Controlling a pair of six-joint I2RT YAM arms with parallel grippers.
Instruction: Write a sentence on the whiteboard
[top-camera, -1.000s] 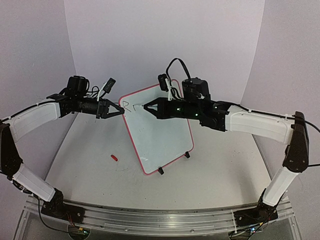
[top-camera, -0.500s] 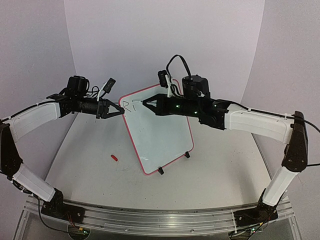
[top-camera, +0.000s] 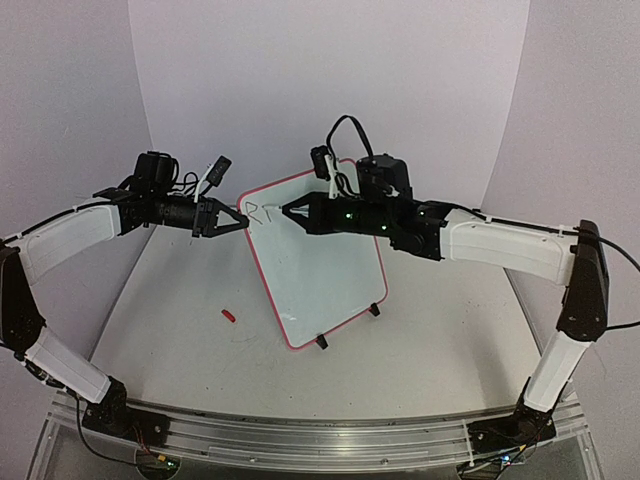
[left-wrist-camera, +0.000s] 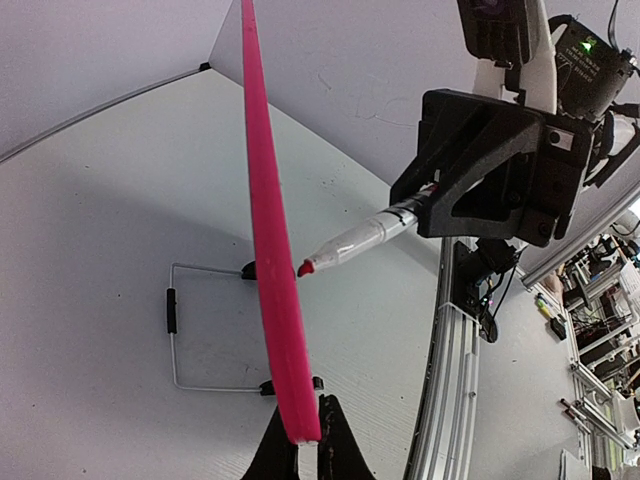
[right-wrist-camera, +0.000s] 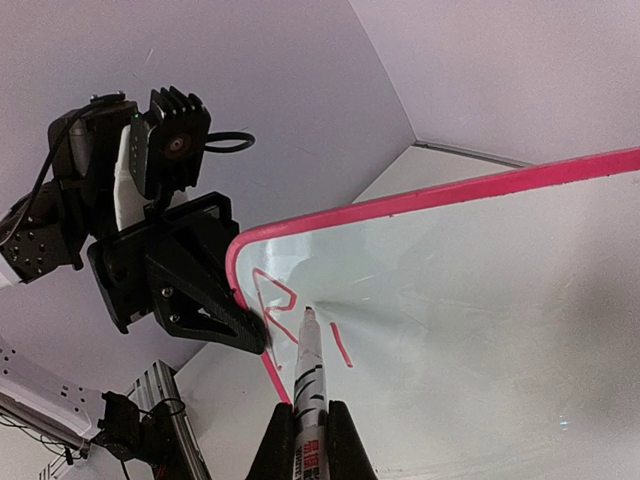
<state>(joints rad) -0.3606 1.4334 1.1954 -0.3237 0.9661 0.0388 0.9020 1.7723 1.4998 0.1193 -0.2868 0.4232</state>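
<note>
**A:** Red-rimmed whiteboard (top-camera: 325, 265) from the top camera: it stands propped on its little black feet mid-table (top-camera: 440, 340), leaning back. The left hand (top-camera: 240, 222) is pinched on its upper left corner. The right hand (top-camera: 291, 212) points in at the top of the board face. A small red cap (top-camera: 229, 315) lies off to the left.

**B:** Left wrist cam sees the board (left-wrist-camera: 268, 240) edge-on, with the rim clamped between that hand's (left-wrist-camera: 308, 445) closed fingers. The red-tipped marker (left-wrist-camera: 360, 238) sits right at the face; can't tell if it's touching.

**A:** On the right wrist cam, the hand (right-wrist-camera: 308, 435) is squeezed tight round the marker (right-wrist-camera: 308, 375). The sentence (right-wrist-camera: 290, 310) is just a red "R" plus one short stroke near the board's (right-wrist-camera: 480, 300) corner, with the tip between them.
</note>
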